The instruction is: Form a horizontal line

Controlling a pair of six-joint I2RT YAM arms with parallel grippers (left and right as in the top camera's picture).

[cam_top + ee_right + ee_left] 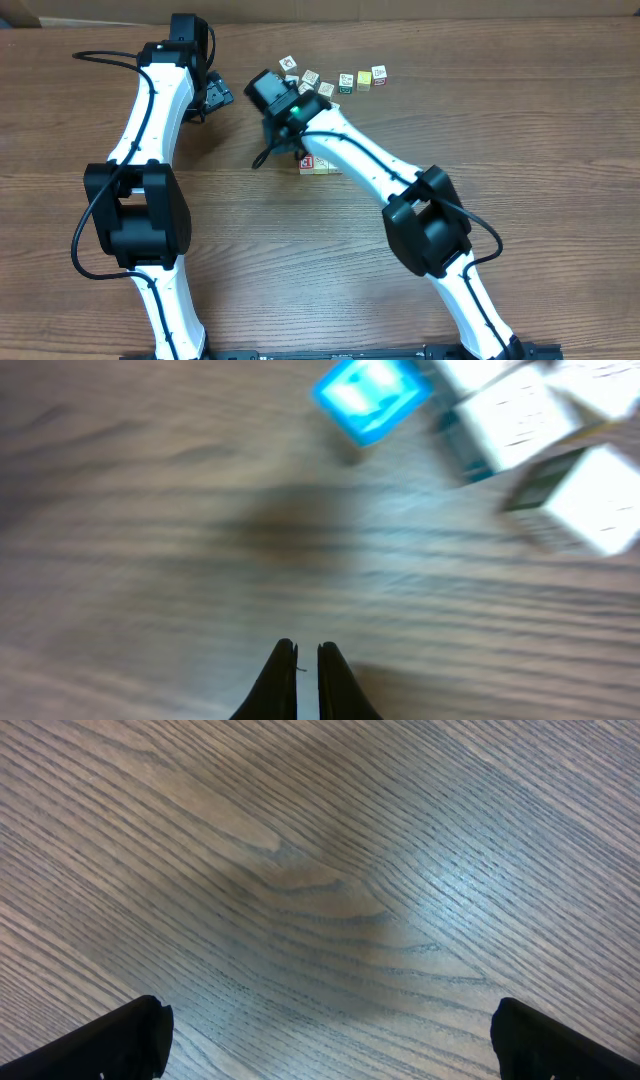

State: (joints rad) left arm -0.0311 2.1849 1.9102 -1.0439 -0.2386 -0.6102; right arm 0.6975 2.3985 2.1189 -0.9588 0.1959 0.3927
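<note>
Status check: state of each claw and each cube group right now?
Left claw: open, empty.
Right claw: shut, empty, view blurred.
Row of tiny wooden picture cubes, one red-and-white faced: lying straight, partly hidden under the right arm, count unclear.
Loose bunch of white, yellow and blue-edged cubes: scattered, not aligned.

Overhead: high, straight down on counter (540, 130).
Left wrist: close, facing counter.
Right wrist: close, blurred; shares cubes (520, 420) with overhead.

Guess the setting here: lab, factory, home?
Likely a robotics lab bench: a left arm and a right arm working at one wooden table, with small picture cubes laid out on it.
</note>
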